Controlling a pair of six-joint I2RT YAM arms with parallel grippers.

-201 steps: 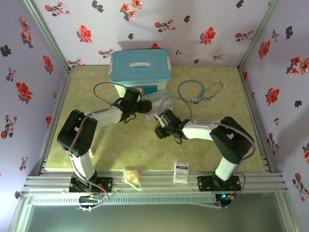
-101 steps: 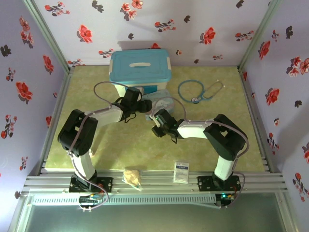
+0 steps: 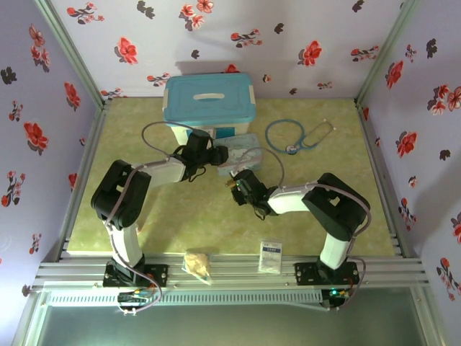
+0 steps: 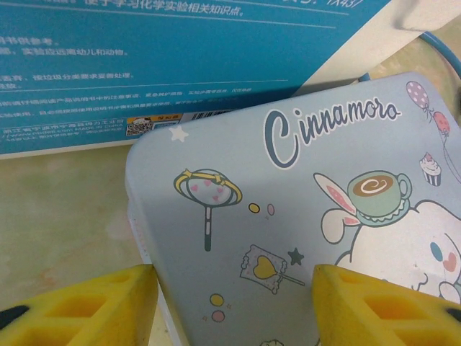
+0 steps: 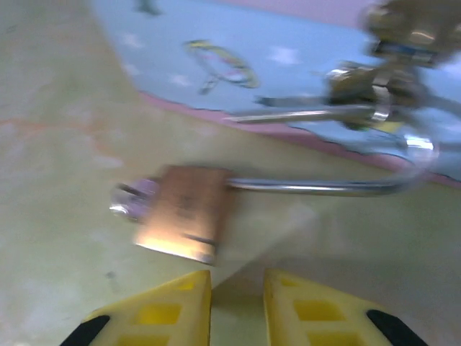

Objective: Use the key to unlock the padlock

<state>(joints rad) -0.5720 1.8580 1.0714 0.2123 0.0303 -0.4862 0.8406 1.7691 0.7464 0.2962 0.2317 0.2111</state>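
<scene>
Left gripper [image 4: 230, 292] released, straddling tin [image 4: 302, 180] corner. Right gripper [image 5: 238, 303] slightly parted, empty, close to padlock [image 5: 186, 215].

The table [image 3: 180, 216] is mottled yellow-green, and the walls [image 3: 288, 29] are pale lilac, strewn with red flowers and dark leaves. At the table's far edge stands a storage box [image 3: 209, 97] with a turquoise lid. Beside it lies a teal stethoscope [image 3: 277, 133], and by the near edge a white packet [image 3: 271, 256]. The tin [image 4: 288, 216] is pastel blue, printed with dark-blue lettering, a white long-eared cartoon figure, a mint cup, sweets and stars. The padlock [image 5: 184, 216] is brass-coloured with a silvery shackle [image 5: 324, 189]. The blurred key [image 5: 130, 200] looks grey. The left gripper [image 4: 232, 295] and right gripper [image 5: 236, 299] have yellow fingers [image 4: 94, 306].
</scene>
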